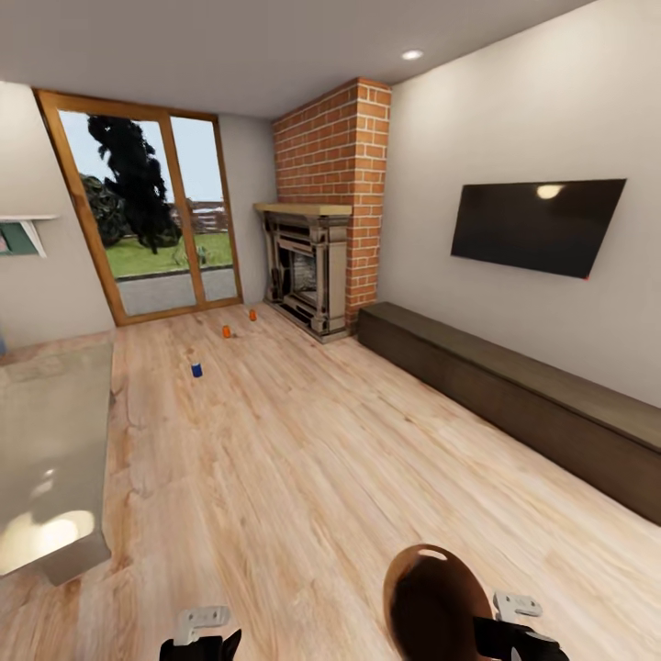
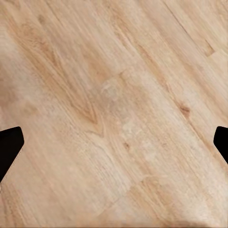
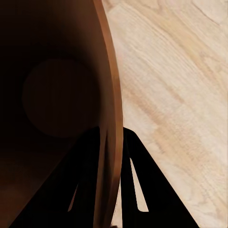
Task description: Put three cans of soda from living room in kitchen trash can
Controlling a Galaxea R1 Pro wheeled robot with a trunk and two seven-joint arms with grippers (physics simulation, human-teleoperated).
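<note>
Bin in hand, cans far across the room

Robot stands on plank floor (image 1: 303, 477) in the living room, carrying the bin (image 1: 431, 601) low at 5 o'clock in the head view. Right gripper (image 3: 114, 190) pinches the bin's rim, one finger inside the dark interior, one outside. Left gripper (image 2: 114, 147) hangs over bare floor, jaws wide, empty.

All three cans sit on the floor well ahead, around 11 o'clock: blue can (image 1: 196, 369) nearest, two orange cans (image 1: 226, 331) (image 1: 252, 315) further on, near the glass doors (image 1: 151, 216) and the fireplace (image 1: 308, 266).

Step looks like the drive-up. To do it well: roll toward 11 o'clock, pass the pale counter (image 1: 50, 450) at 9 o'clock with margin, keep the bin level and steady, stop short of the blue can so the free left gripper can reach down.
</note>
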